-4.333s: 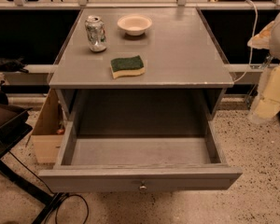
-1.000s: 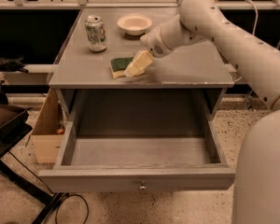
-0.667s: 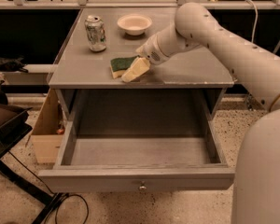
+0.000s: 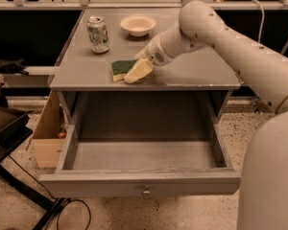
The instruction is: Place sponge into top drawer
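The arm point(image 4: 230, 37) is reaching over the table point(image 4: 197, 75), above the top drawer point(image 4: 139, 156), which is standing pulled out. The gripper point(image 4: 139, 71) is touching the right end of the sponge point(image 4: 120, 65), which is lying near the table's front edge. I cannot tell whether it is grasping.

So the grey table point(image 4: 197, 75) has three things on it. The sponge point(image 4: 120, 67) lies flat near the front edge, with the gripper point(image 4: 140, 71) low over its right end. A soda can point(image 4: 98, 34) stands back-left of the gripper, and a small bowl point(image 4: 138, 25) sits behind it.
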Motion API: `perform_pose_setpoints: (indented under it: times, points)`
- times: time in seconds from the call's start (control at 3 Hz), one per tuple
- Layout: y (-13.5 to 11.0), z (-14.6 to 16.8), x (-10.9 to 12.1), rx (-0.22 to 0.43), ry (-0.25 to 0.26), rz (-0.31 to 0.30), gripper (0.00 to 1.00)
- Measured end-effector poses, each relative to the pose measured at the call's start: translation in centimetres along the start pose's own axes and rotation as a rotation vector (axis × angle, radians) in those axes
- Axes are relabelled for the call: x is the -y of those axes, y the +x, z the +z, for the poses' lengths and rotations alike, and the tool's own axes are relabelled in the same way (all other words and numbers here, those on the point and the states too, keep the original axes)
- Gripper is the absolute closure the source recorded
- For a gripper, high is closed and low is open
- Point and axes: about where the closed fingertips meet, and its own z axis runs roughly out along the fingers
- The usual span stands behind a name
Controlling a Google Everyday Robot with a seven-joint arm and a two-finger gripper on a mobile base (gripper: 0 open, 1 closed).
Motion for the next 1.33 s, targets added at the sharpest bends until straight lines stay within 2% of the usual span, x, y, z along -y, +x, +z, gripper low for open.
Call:
perform_pose_setpoints:
  times: [0.33, 0.67, 1.0, 1.33]
  points:
    - [-0.4, -0.4, 0.1, 0.0, 0.001, 0.0, 0.89]
    - [-1.0, -4.8, 0.4, -0.04, 0.089, -0.025, 1.0]
    - [-1.2, -12.6, -0.2, -0.104, 0.257, -0.022, 1.0]
    - [1.7, -19.5, -4.8, -0.219, 0.362, 0.04, 1.0]
